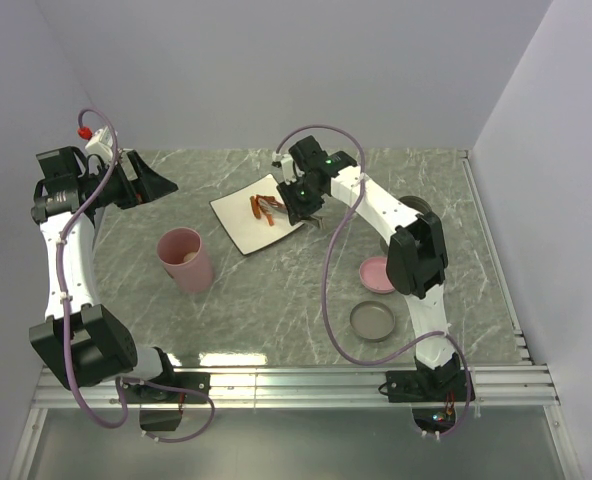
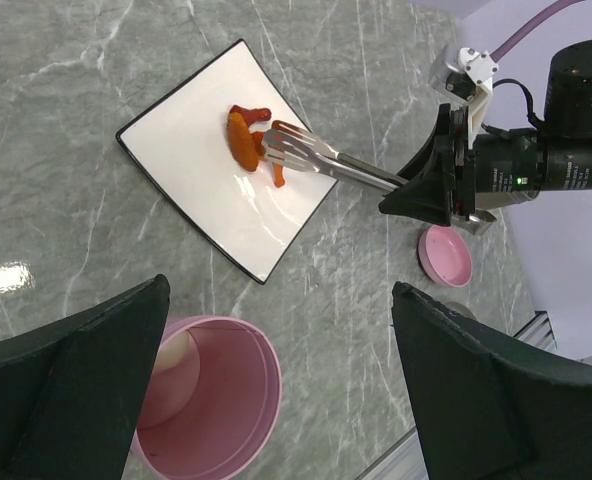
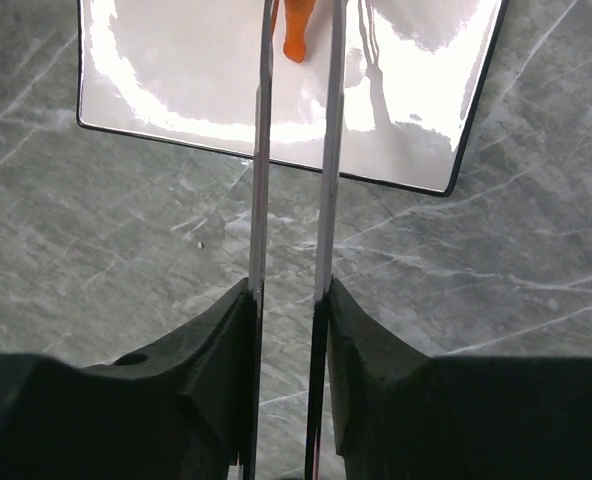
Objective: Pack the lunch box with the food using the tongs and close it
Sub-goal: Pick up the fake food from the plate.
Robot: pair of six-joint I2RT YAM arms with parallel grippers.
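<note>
Your right gripper [image 3: 288, 300] clamps tongs [image 2: 328, 160] by both arms, squeezed partway. Tips straddle orange pieces [image 2: 244, 142] on white plate [image 2: 191, 195]. Pieces glossy, likely slippery, soft, light: pinch one across its middle, gently. Left gripper [image 2: 281, 290] gapes fully, holds nothing, hangs above pink cup [image 2: 221, 430] with white ball [image 2: 176, 352] inside.

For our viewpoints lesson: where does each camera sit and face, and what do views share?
Top external: above and behind, looking down at the table; left arm and right arm show.
Left wrist: looks down past its open fingers at the plate.
Right wrist: looks along the tongs between its fingers.
All share plate and tongs.
</note>
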